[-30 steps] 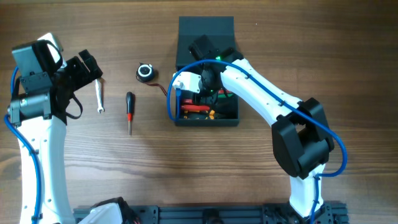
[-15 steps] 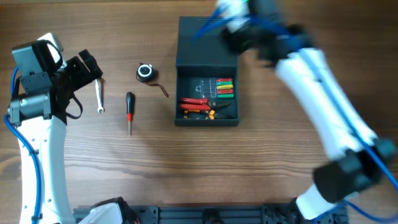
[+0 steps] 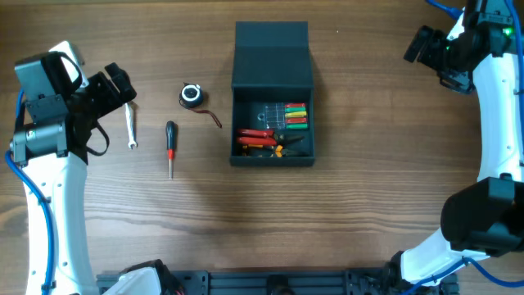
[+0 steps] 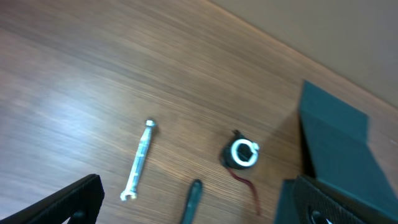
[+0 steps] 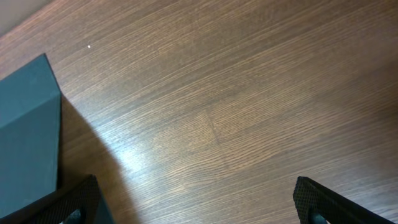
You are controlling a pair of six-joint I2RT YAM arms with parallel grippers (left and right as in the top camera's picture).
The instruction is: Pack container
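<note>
The dark teal container [image 3: 271, 51] stands at the table's centre with its lid folded back. Inside lie red-handled pliers [image 3: 256, 136] and several coloured-handled tools [image 3: 294, 115]. My right gripper [image 3: 419, 47] hangs open and empty at the far right, well away from the box; in the right wrist view the gripper [image 5: 196, 205] is over bare wood, with the container [image 5: 28, 137] at the left edge. My left gripper [image 3: 121, 87] is open at the far left, above a silver wrench [image 3: 130, 129]. Between the left gripper's [image 4: 194, 208] jaws is nothing.
Left of the box lie a red-and-black screwdriver [image 3: 170, 147] and a round black part with a white ring [image 3: 191, 94] trailing a red wire [image 3: 214, 120]. In the left wrist view the wrench [image 4: 138, 160], round part [image 4: 241, 154] and container [image 4: 336, 143] all show.
My right arm has lifted out of the container and swung to the far right corner, its jaws opening wide. The left arm has stayed where it was.
</note>
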